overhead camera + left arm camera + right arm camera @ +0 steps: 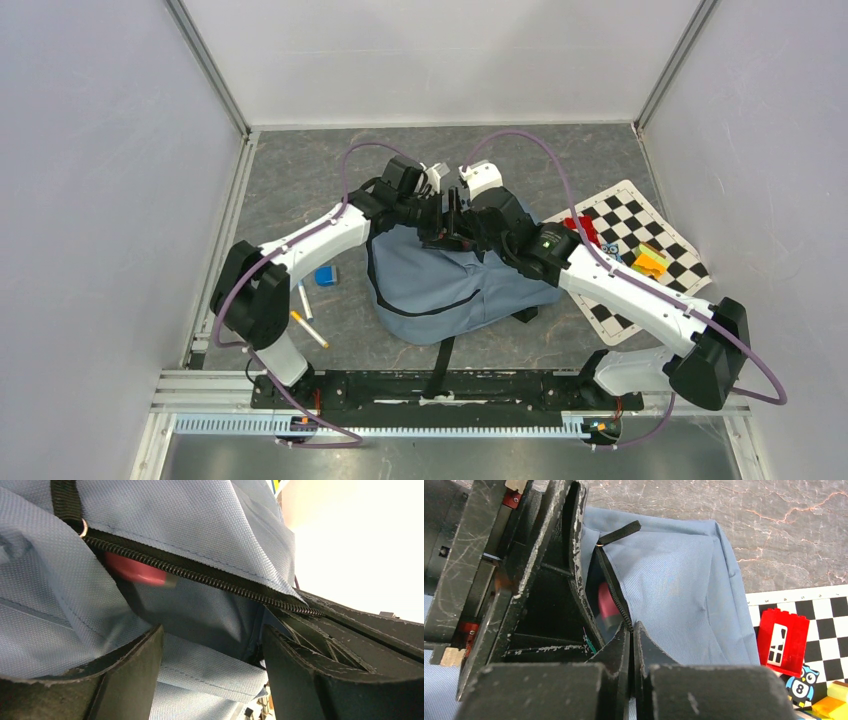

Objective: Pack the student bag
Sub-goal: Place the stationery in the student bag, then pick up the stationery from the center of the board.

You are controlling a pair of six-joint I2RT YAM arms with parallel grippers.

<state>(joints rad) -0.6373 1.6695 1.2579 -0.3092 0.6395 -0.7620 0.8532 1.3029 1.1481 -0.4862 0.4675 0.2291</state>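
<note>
The grey-blue student bag (pixel 450 285) lies in the middle of the table with its top end away from the arm bases. My right gripper (pixel 631 630) is shut on the bag's black zipper edge (pixel 616 597) and holds the opening apart. My left gripper (pixel 212 640) is open at the mouth of the bag, with a fold of bag fabric (pixel 200 662) between its fingers. A red object (pixel 135 570) shows inside the bag behind the zipper, and also in the right wrist view (pixel 606 602). In the top view both grippers (pixel 447 218) meet at the bag's far end.
A checkerboard mat (pixel 640 250) lies right of the bag with a red brick (pixel 784 640), an owl tile (pixel 800 687) and yellow and orange blocks (pixel 650 262). Left of the bag lie a blue object (pixel 326 275) and two pens (pixel 308 328). Walls enclose the table.
</note>
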